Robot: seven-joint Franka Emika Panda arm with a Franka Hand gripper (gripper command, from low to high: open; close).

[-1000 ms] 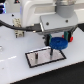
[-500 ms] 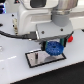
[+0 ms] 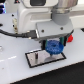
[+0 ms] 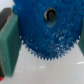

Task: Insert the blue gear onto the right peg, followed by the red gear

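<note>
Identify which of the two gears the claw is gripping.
The blue gear, wide and flat, sits between the claw's green pads above the grey plate; the smaller red gear lies apart, ungripped.

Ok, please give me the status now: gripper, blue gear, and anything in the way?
Gripper shut on blue gear. Gear low over grey plate, at the exterior view's right end. Peg hidden under gear. Nothing seen in the way.

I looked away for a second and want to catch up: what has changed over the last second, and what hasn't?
The gripper has carried the blue gear toward the exterior view's left and down, so the gear now hangs low over the right end of the grey plate. The grip has stayed shut on the gear, and the plate has not moved.
</note>
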